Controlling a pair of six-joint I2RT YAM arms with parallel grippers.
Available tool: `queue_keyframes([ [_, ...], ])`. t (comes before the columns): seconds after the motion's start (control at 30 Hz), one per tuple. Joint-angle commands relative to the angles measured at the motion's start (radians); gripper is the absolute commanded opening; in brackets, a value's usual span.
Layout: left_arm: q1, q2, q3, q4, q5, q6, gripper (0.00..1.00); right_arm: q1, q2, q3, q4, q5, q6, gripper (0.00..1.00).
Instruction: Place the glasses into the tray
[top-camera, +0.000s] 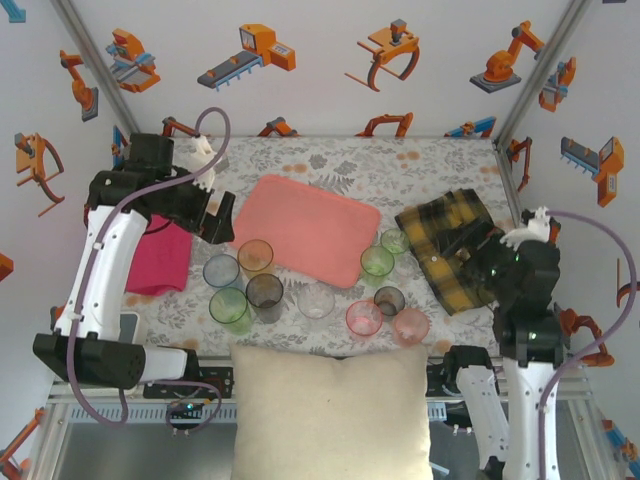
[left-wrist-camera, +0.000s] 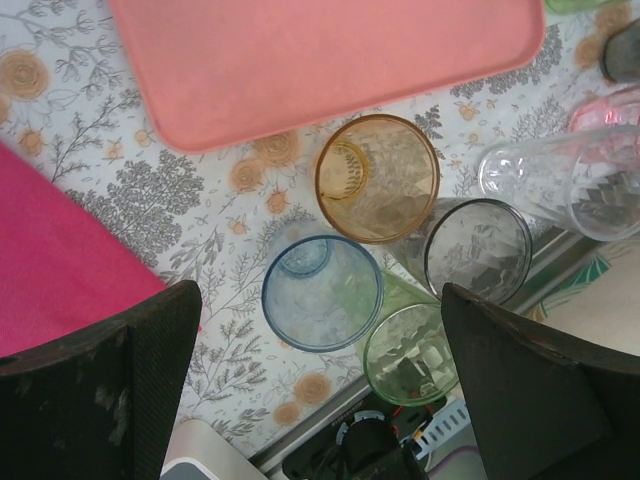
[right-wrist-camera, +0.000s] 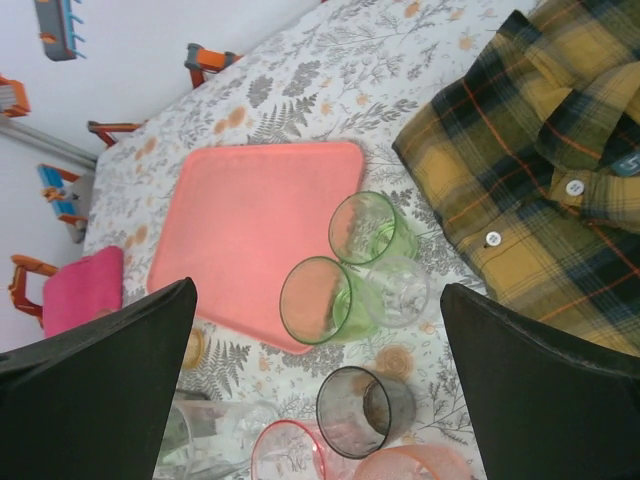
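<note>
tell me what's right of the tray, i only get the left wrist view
observer: A yellow-black plaid shirt lies right of the tray, not touching it.
operator: any glasses between them
observer: Two green glasses stand upright there, by the tray's right corner.
operator: and the right hand
observer: The right hand is open and holds nothing; in the top view it sits over the shirt.
</note>
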Motion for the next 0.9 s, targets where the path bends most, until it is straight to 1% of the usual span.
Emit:
queue_keyframes([
  [0.0, -0.030, 0.064, 0.068, -0.026, -0.015, 0.003, 0.97, 0.005, 0.004, -0.068, 0.056, 0.012, 0.067, 0.96],
  [0.1, -0.043, 0.129, 0.115, -0.001, -0.067, -0.042, 0.97, 0.005, 0.111, 0.041, -0.132, 0.095, 0.009, 0.87],
  [0.17, -0.051, 0.165, 0.135, 0.029, -0.115, -0.064, 0.97, 0.005, 0.201, 0.119, -0.249, 0.127, -0.055, 0.85],
  [0.2, -0.053, 0.181, 0.140, 0.035, -0.114, -0.062, 0.97, 0.005, 0.233, 0.144, -0.280, 0.129, -0.077, 0.84],
  [0.27, -0.062, 0.208, 0.147, 0.035, -0.066, -0.020, 0.97, 0.005, 0.291, 0.186, -0.323, 0.122, -0.113, 0.80],
  [0.37, -0.092, 0.238, 0.140, 0.028, -0.021, 0.020, 0.97, 0.007, 0.356, 0.238, -0.350, 0.124, -0.126, 0.76],
  [0.47, -0.110, 0.273, 0.141, 0.037, -0.041, 0.045, 0.97, 0.028, 0.409, 0.266, -0.335, 0.132, -0.116, 0.72],
  [0.53, -0.120, 0.300, 0.149, 0.034, -0.046, 0.042, 0.97, 0.067, 0.452, 0.283, -0.325, 0.168, -0.110, 0.71],
  [0.63, -0.134, 0.317, 0.155, -0.004, -0.002, 0.088, 0.97, 0.164, 0.534, 0.327, -0.342, 0.261, -0.124, 0.71],
  [0.73, -0.160, 0.319, 0.132, -0.007, -0.041, 0.113, 0.97, 0.246, 0.611, 0.366, -0.350, 0.341, -0.143, 0.71],
  [0.8, -0.173, 0.326, 0.130, -0.011, -0.073, 0.119, 0.99, 0.265, 0.641, 0.367, -0.323, 0.344, -0.143, 0.71],
  [0.87, -0.181, 0.332, 0.136, -0.022, -0.088, 0.120, 0.97, 0.272, 0.655, 0.354, -0.283, 0.325, -0.136, 0.70],
])
